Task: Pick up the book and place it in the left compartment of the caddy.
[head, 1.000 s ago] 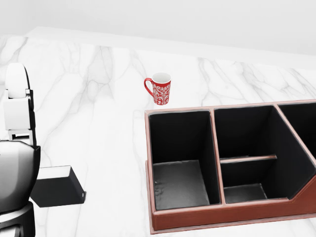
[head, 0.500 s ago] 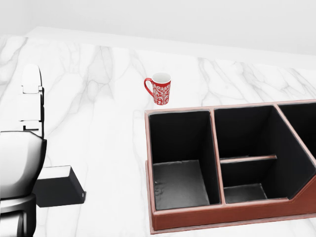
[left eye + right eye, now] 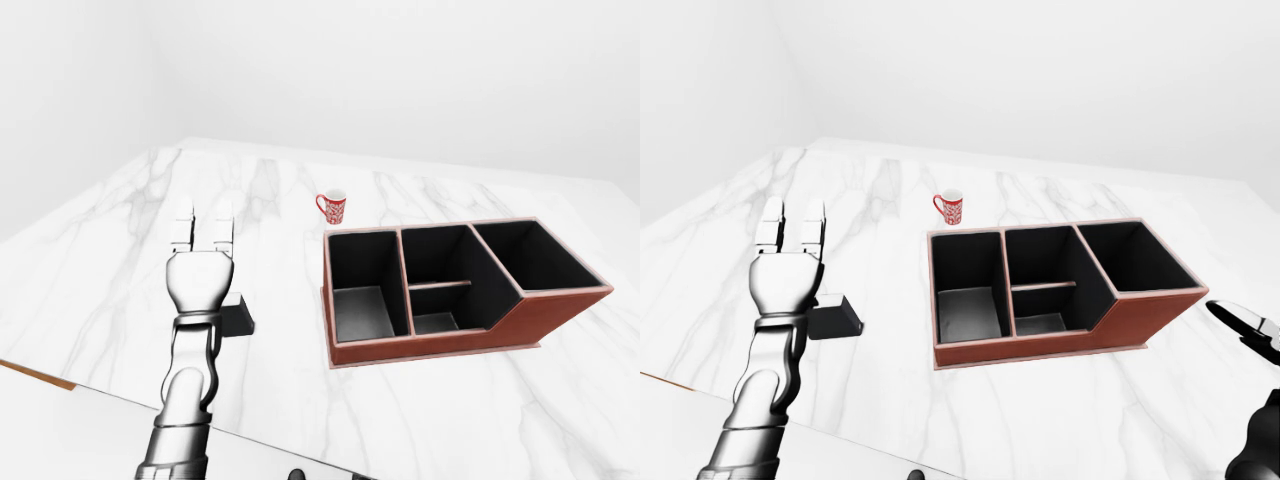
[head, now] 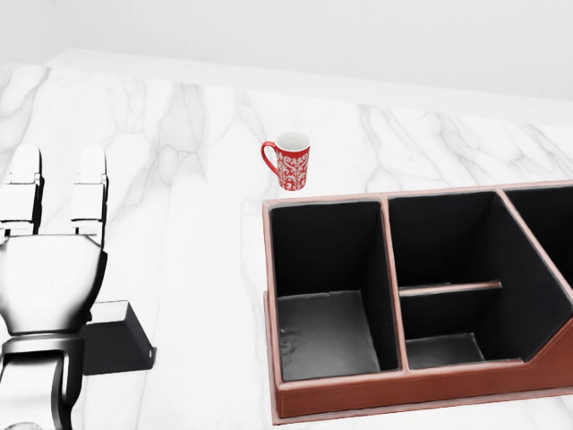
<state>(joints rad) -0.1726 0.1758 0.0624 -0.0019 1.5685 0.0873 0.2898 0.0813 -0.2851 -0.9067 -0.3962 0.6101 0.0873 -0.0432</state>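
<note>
The book point(image 4: 119, 337) is a black block standing upright on the marble table point(image 4: 179, 224), at the lower left of the head view. My left hand point(image 4: 58, 163) hovers over the book's left part and hides it. The back of that hand faces the camera, its fingers point(image 4: 90, 190) straight and open, holding nothing. The red-brown caddy point(image 4: 403, 391) with black insides stands to the right, and its left compartment point(image 4: 324, 333) is empty. Only a sliver of my right hand point(image 3: 1244, 326) shows, at the right edge of the right-eye view, far from the book.
A red mug point(image 4: 291, 163) with a white pattern stands just above the caddy's left corner in the head view. The table's near edge point(image 3: 40, 376) runs along the bottom left of the left-eye view. A plain white wall rises behind.
My left hand has turned from side-on to show its back, and has shifted right over the book with both fingers now visible. Book, caddy, mug and camera have not moved.
</note>
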